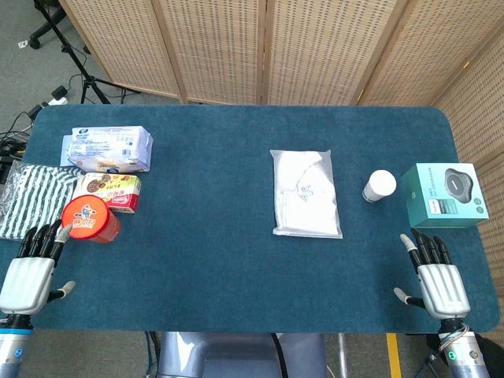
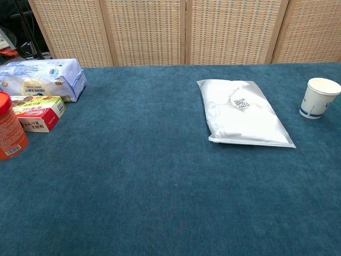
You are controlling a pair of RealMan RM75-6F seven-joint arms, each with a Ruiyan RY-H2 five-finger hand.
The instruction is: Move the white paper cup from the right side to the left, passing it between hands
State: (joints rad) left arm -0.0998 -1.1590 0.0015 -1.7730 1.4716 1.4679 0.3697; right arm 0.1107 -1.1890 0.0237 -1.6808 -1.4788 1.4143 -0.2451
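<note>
White paper cup (image 1: 379, 186) stands upright on the right of the blue surface (image 1: 236, 260), beside the teal box (image 1: 445, 195), ahead and slightly inward of the empty, spread right hand (image 1: 433, 272), far from the open left hand (image 1: 33, 268).

The chest view's left edge cuts off the red plastic jar (image 2: 10, 128) and the pale blue tissue pack (image 2: 42, 77). Printing on the white plastic pouch (image 1: 306, 193) is too small to read.
</note>
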